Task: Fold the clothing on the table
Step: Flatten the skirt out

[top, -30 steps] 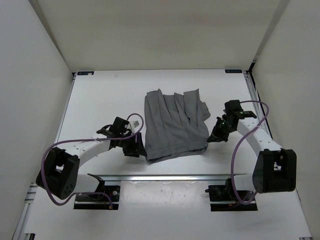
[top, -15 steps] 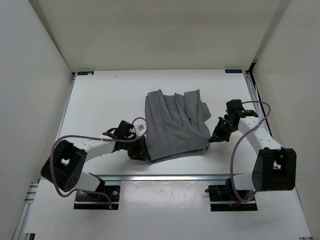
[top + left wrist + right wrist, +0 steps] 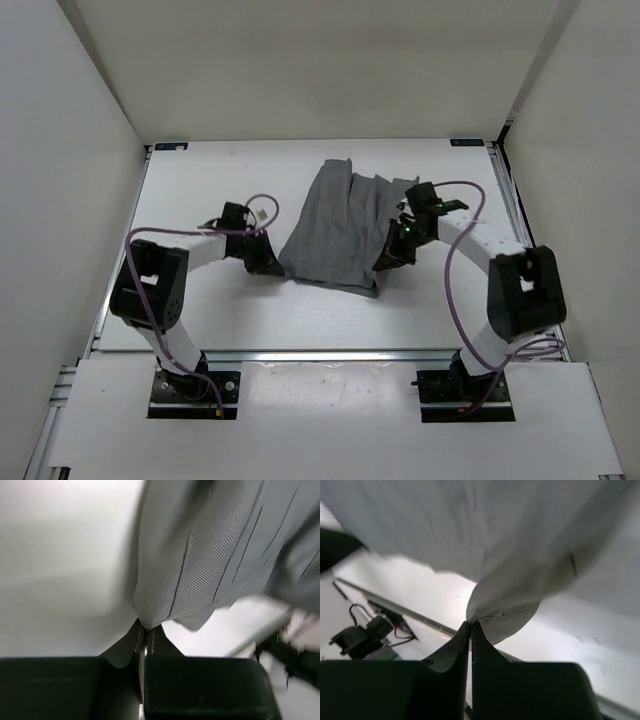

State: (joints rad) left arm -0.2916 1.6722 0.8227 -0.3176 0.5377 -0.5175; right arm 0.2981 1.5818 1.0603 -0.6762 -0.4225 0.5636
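The grey pleated skirt (image 3: pixel 340 225), mid-table (image 3: pixel 200 185) and nearer the far edge, is raised by its two near corners, left gripper (image 3: pixel 270 263) and right gripper (image 3: pixel 384 264) each pinching one, likely to carry that edge over for a fold.

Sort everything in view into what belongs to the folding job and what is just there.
Job in hand:
- grey pleated skirt
- left gripper, shut on the skirt's edge
- right gripper, shut on another edge
- table under the skirt

Just there:
- black corner label
- aluminium rail at the near edge
- white walls
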